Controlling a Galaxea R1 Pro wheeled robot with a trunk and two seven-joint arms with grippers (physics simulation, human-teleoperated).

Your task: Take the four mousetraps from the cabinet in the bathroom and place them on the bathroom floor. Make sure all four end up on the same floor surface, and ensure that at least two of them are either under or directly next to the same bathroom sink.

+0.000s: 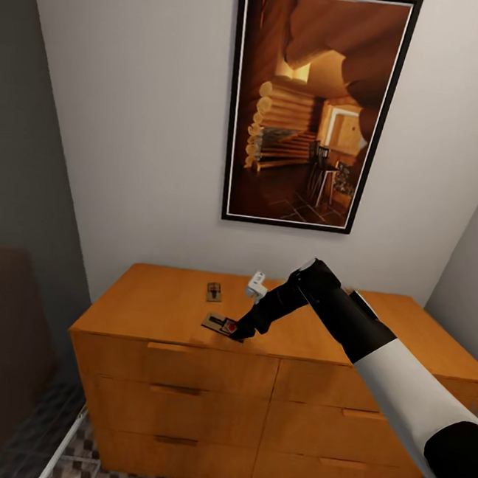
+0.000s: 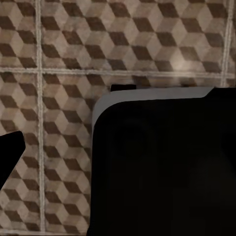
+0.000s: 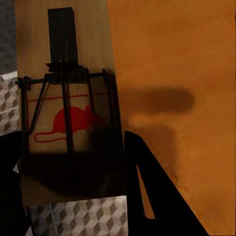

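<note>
Reaching across the flat top of the orange-brown cabinet (image 1: 165, 305), with the right claw (image 1: 237, 333) holding up the near mousetrap (image 1: 220, 324), close to the front edge. Seen from the right wrist as a pale wooden board with a dark spring bar, lying between two dark fingers (image 3: 152, 196), one on each side; jaws apart around it, pinching it. Part of that board appeared to hang past the cabinet edge, with patterned tile visible beneath it. Second mousetrap (image 1: 214, 291) lying further back on the top, apart from the first. Left claw (image 2: 10, 152) barely glimpsed as a dark tip at the edge of its own wrist view, above the cube-patterned bathroom floor (image 2: 64, 44); its state could not be told.

Judged early to midway: one trap on the cabinet top, one held up in the right claw, none seen on the floor, no sink in sight, the other two unaccounted for. Carrying and placing all left to do.

Printed on the near trap: a red mouse outline inside a red line border. No readable words. Framed picture (image 1: 313, 106) of a log-cabin interior hung above, without lettering.
</note>
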